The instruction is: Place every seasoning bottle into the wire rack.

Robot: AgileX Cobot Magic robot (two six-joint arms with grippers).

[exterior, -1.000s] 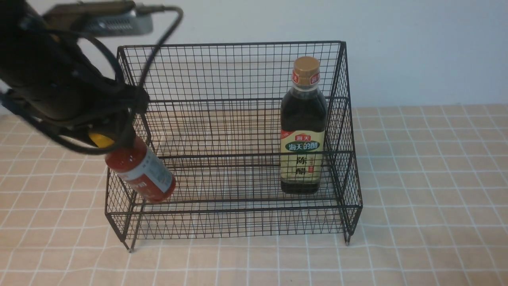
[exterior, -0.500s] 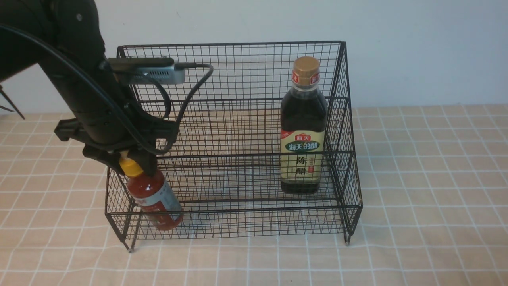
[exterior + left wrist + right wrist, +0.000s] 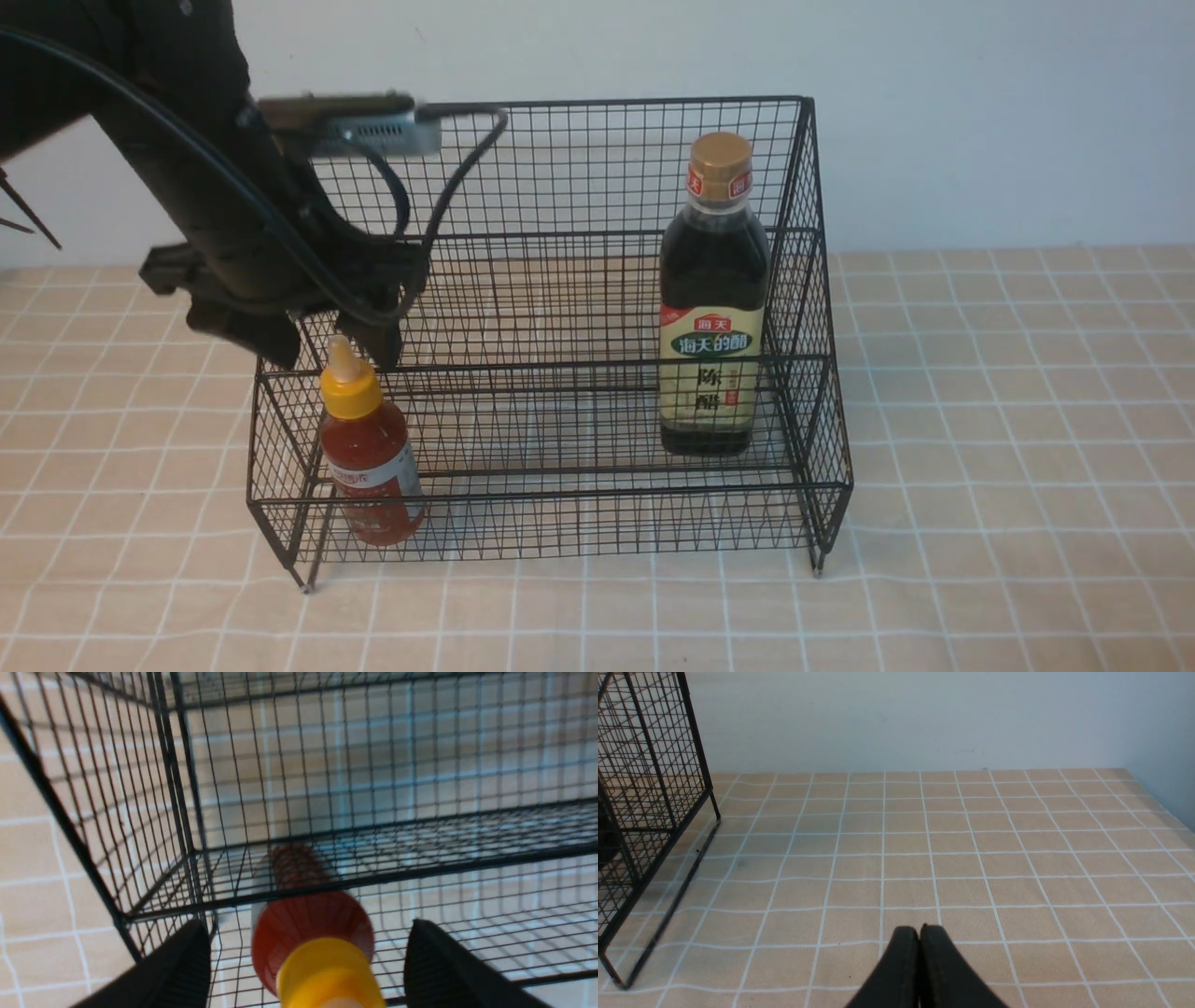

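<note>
Hovering just above the red-sauce squeeze bottle (image 3: 367, 455), the left gripper (image 3: 331, 347) had its jaws spread wide, w/ nothing held, likely so the bottle could stand free in the wire rack (image 3: 551, 523) at its lower front left. Dark-liquid bottle (image 3: 713, 299) stood upright on the right side; which tier wasn't clear. Right gripper (image 3: 919, 939) sat pressed closed, empty, over the checked tablecloth (image 3: 1017, 858).

staged tabletop test setup, checked beige tablecloth (image 3: 1008, 448), bare white wall (image 3: 980, 112) (no kitchen fittings visible)
</note>
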